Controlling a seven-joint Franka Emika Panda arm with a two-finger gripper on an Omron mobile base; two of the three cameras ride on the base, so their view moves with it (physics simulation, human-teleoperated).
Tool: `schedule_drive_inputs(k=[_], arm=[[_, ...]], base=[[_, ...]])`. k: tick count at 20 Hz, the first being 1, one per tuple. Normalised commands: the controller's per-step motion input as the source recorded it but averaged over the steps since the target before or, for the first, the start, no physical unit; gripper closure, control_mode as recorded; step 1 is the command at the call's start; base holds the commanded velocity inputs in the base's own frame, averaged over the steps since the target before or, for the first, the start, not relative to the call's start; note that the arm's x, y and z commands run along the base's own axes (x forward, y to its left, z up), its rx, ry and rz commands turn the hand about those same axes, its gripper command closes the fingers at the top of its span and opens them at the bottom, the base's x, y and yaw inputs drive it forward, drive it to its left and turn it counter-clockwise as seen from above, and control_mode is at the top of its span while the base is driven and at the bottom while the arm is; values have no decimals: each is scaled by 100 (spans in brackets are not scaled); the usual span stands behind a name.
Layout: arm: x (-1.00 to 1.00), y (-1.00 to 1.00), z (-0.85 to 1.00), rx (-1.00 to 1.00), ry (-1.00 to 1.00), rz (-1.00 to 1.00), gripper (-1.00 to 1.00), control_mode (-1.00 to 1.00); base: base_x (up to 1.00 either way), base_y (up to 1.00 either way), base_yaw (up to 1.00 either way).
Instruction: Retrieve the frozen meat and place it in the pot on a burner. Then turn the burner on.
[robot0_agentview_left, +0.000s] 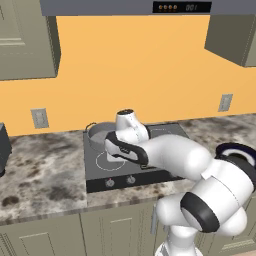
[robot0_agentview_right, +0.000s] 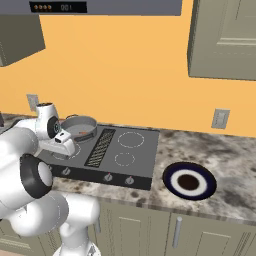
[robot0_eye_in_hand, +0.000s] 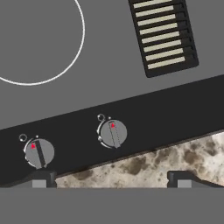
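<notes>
- The pot (robot0_agentview_right: 79, 127), a wide, low grey metal vessel, stands on the rear left burner of the cooktop (robot0_agentview_right: 140, 150); in the right base view something orange-brown lies inside it, too small to identify.
- In the left base view the pot (robot0_agentview_left: 100, 132) is partly hidden behind the arm's wrist, with one loop handle visible at its left rim.
- The gripper (robot0_eye_in_hand: 111, 179) hangs above the front edge of the cooktop (robot0_eye_in_hand: 65, 65), jaws spread wide and empty; its two dark fingertips (robot0_eye_in_hand: 40, 178) stand well apart over the marbled counter (robot0_eye_in_hand: 175, 153).
- Two round knobs sit on the black control strip just beyond the fingertips: the two leftmost of the four, each with a red mark.
- A white burner ring (robot0_eye_in_hand: 81, 39) and a slatted vent grille (robot0_eye_in_hand: 164, 37) lie farther back on the cooktop surface.
- To the right of the cooktop, a dark blue plate (robot0_agentview_right: 190, 182) with a white ring rests on the counter (robot0_agentview_right: 235, 160), well apart from the pot.
- Wall outlets (robot0_agentview_right: 220, 119) are set in the orange backsplash; pale cabinets (robot0_agentview_right: 225, 40) hang above.
</notes>
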Motion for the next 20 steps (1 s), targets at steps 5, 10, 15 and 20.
schedule_drive_inputs(k=[5, 10, 15, 20], arm=[[-6, -10, -13, 0, 0, 0, -100, -100], [2, -4, -33, 0, 0, 0, -100, -100], [8, -1, -18, 0, 0, 0, -100, -100], [6, 0, -10, 1, 0, 0, -100, -100]], base=[[0, 0, 0], [0, 0, 0], [0, 0, 0], [0, 0, 0]])
